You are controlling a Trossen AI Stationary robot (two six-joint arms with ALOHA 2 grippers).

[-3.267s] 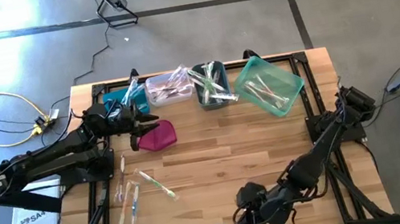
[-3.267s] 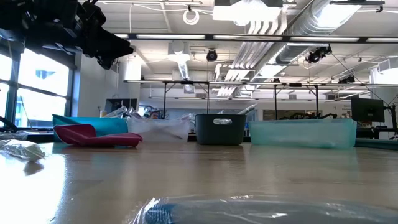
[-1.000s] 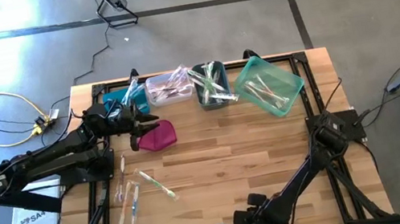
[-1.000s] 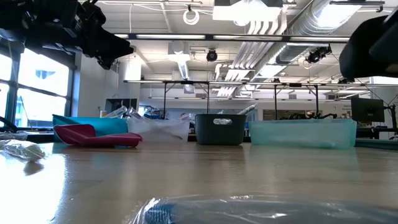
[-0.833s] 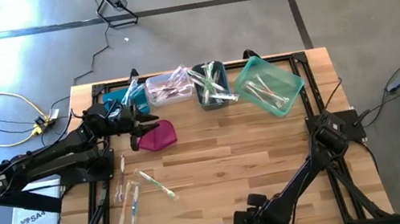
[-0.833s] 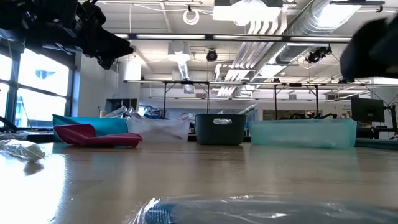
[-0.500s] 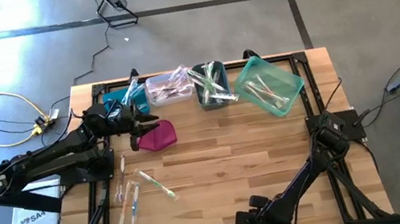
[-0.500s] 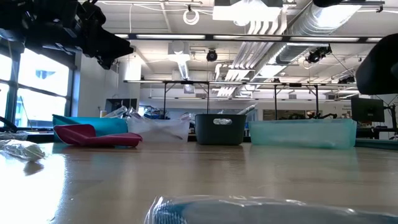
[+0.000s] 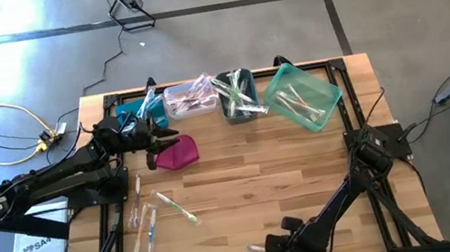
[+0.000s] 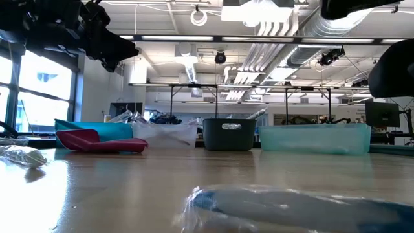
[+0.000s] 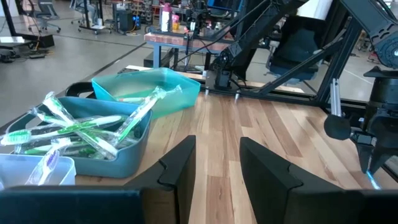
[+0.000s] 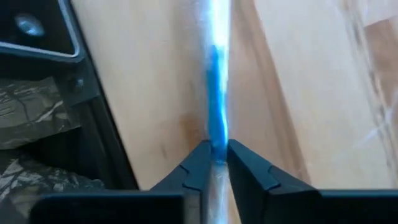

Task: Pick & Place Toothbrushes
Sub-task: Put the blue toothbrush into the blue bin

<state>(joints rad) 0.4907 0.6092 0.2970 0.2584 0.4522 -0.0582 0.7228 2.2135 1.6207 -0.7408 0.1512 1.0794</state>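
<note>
"What is the right claw (image 12: 213, 163) doing?"

"It is low at the near edge of the table (image 9: 241, 169). Its two fingers are squeezed on a blue brush (image 12: 216, 112) in a clear wrapper. The brush sticks straight out ahead of the claw, over the wood."

"Can you see that brush from the table camera?"

"Yes, it is the big blurry thing right up close (image 10: 284, 207)."

"And the left claw (image 11: 216, 163)?"

"It hangs in the air at the far left, with its fingers a bit apart and nothing between them. Just ahead of it is a grey bin (image 11: 124, 146) full of green brushes (image 11: 74, 124). Past that is a teal bin (image 11: 155, 90). A pink pouch (image 9: 176, 152) lies just under it."

"Any more brushes?"

"A few loose brushes (image 9: 146, 226) lie on the wood, back toward the left arm's side, well away from both claws."
</note>
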